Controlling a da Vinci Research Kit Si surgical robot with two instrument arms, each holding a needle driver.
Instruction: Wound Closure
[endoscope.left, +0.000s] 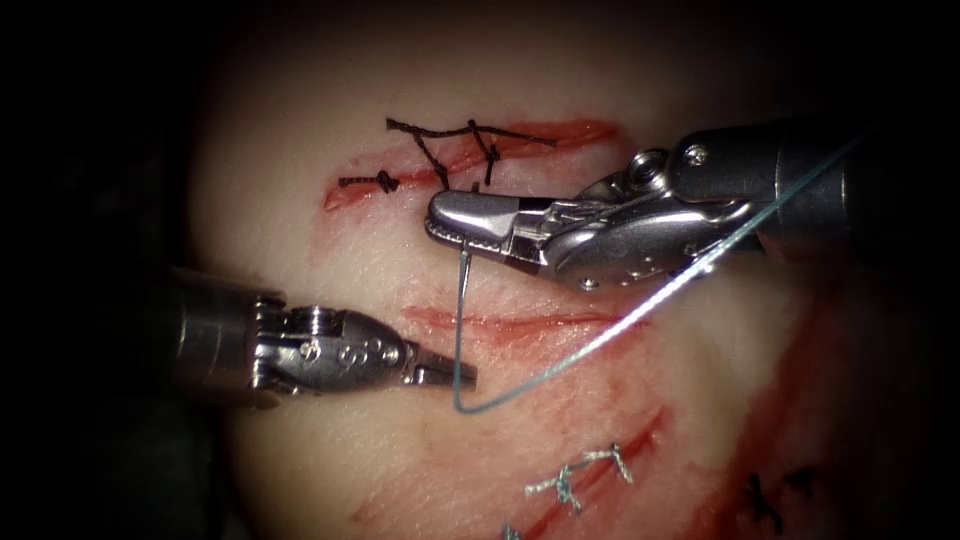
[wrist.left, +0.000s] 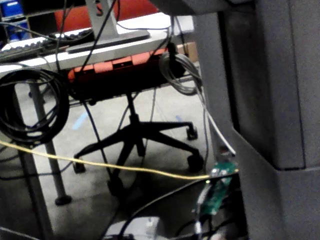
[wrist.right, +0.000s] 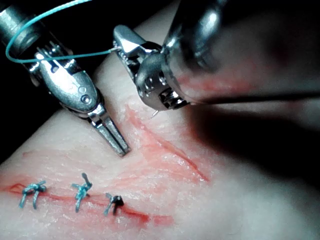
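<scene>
Needle (endoscope.left: 462, 300) hangs upright from the right gripper (endoscope.left: 445, 232) clamped on its top; left gripper (endoscope.left: 462, 374), closed, holds nothing.

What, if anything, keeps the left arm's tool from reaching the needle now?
Probably nothing: the left tool sits right beside the hanging thread's bend, a way off from the needle. The right tool holds the needle near one end.
</scene>
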